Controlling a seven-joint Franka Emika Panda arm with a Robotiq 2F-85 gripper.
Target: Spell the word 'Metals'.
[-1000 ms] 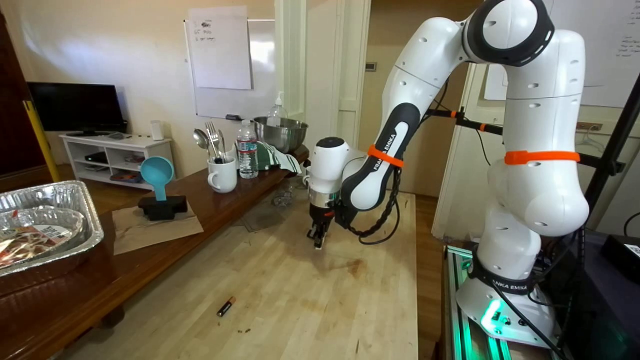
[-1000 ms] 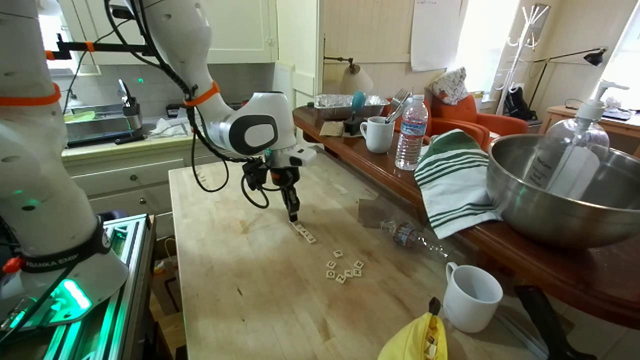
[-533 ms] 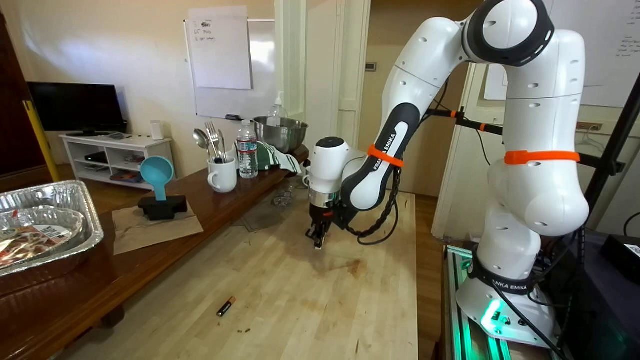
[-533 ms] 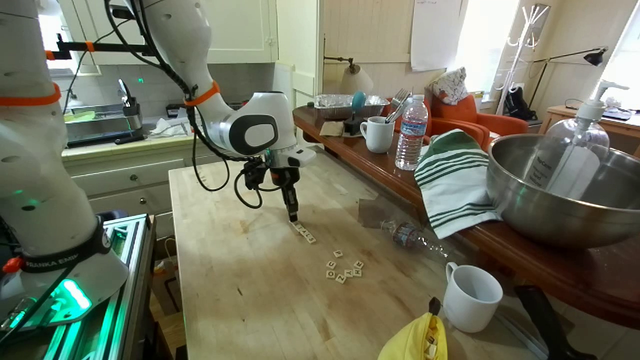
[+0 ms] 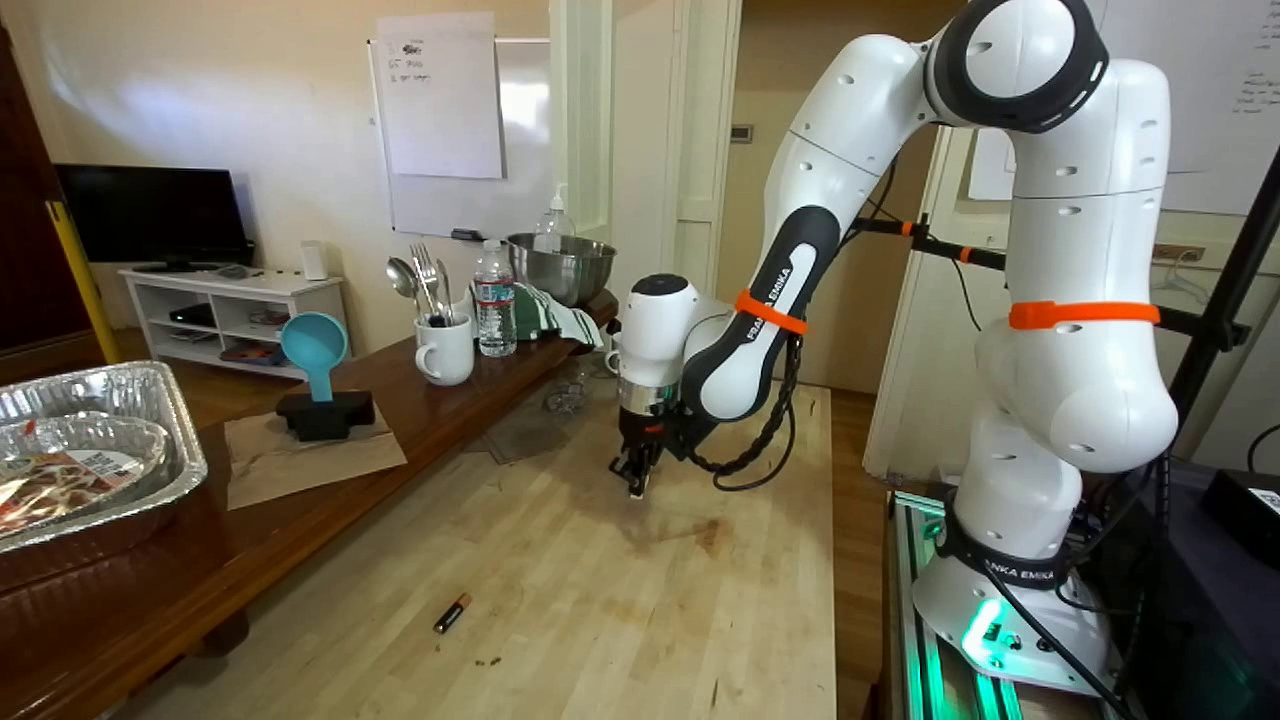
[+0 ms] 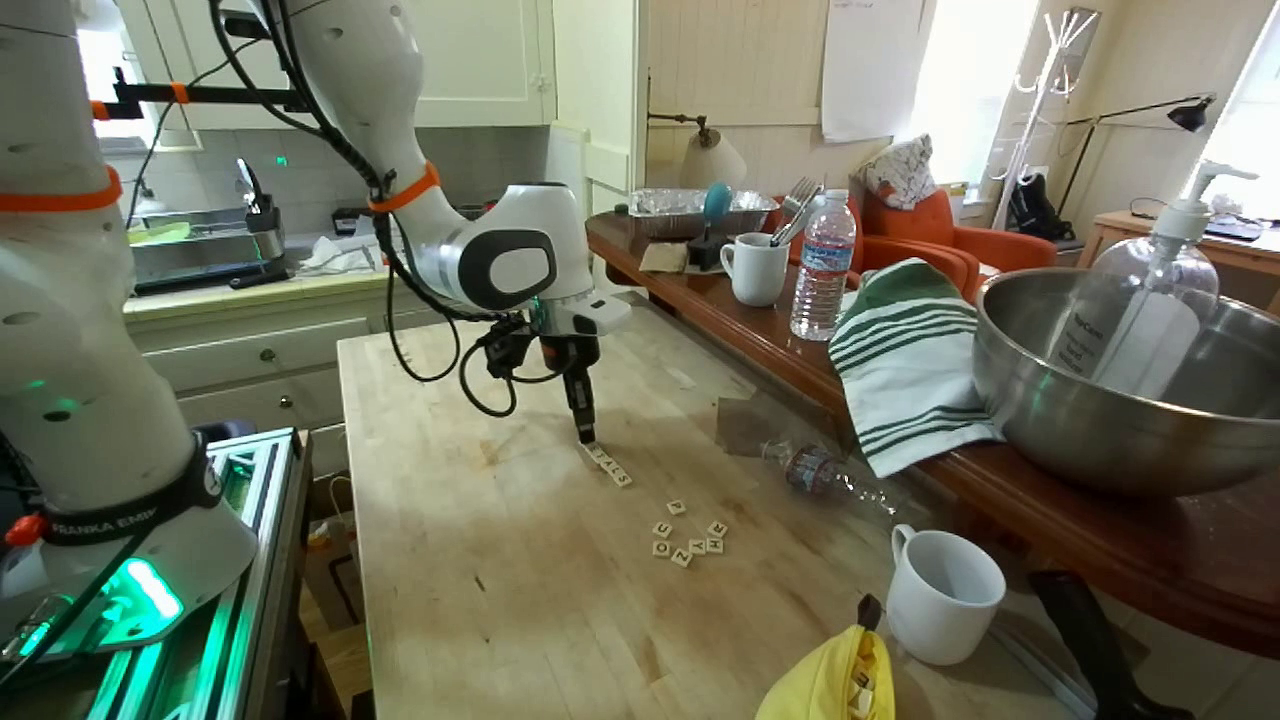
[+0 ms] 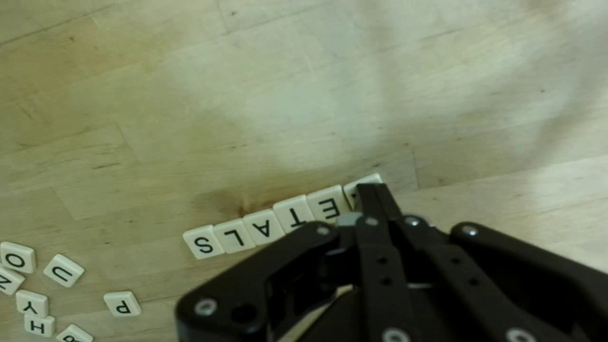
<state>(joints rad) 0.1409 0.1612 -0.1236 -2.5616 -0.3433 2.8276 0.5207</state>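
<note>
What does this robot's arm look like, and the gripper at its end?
The arm is mostly white, with rounded segments, black trim, two orange bands and FRANKA EMIKA lettering. A black braided cable hangs from it. A green light glows on its base. The gripper is black, with slim fingers and silvery screw heads.

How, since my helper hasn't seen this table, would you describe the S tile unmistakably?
On the pale wooden table, find the gripper at one end of a row of letter tiles. Follow it to the opposite end. The S tile is last there, with only the L tile beside it.
</note>
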